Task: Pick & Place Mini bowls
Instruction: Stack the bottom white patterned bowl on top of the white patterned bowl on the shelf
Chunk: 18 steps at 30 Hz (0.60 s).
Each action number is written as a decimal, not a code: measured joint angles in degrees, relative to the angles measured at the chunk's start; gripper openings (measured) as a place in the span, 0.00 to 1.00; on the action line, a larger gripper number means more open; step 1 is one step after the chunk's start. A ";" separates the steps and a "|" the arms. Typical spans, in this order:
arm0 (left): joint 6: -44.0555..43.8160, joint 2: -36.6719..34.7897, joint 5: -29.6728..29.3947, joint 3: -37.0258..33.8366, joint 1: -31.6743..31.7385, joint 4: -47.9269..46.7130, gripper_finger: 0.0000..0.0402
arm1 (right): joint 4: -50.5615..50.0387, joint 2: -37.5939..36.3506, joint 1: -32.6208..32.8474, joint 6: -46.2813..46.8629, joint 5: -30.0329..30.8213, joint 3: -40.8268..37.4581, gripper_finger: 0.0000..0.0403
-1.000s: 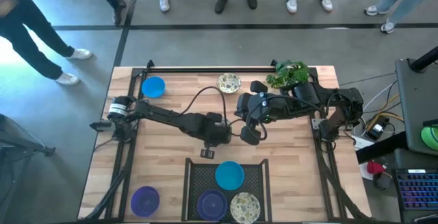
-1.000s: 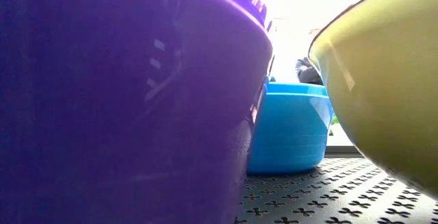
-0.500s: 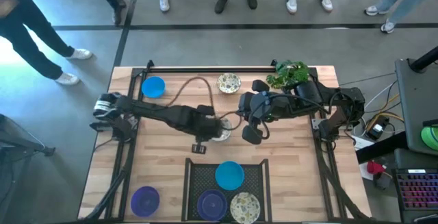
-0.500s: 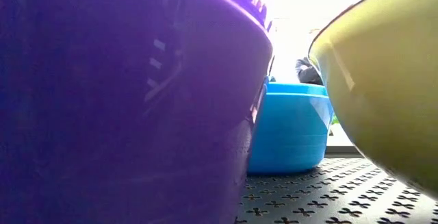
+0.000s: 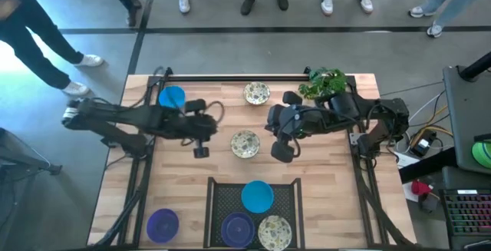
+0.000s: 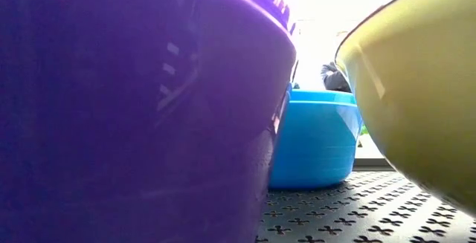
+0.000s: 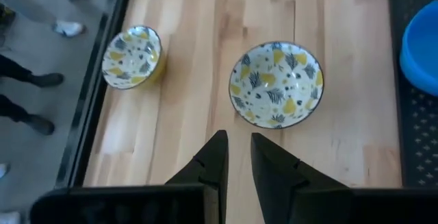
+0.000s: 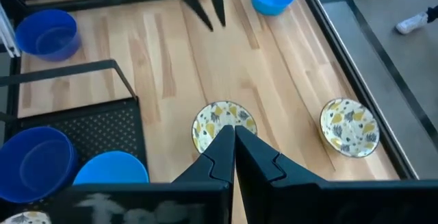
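1. The left gripper (image 5: 201,152), fingers slightly parted and empty, had withdrawn leftward from mid-table.
2. The speckled bowl (image 5: 245,144), previously beneath it, lay uncovered on the table (image 5: 322,174).
3. The right gripper (image 5: 281,152) stayed closed, empty.

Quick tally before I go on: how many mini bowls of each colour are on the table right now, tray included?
Blue: 2, one at the far left, one in the tray.
Purple: 2, one at the near left corner, one in the tray.
Cream patterned: 3, one at the far edge, one mid-table, one in the tray.
Total: 7
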 joint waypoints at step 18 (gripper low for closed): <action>0.69 -22.70 0.78 -23.19 -1.43 21.31 0.02 | 5.56 0.00 -0.19 10.05 0.11 -11.18 0.02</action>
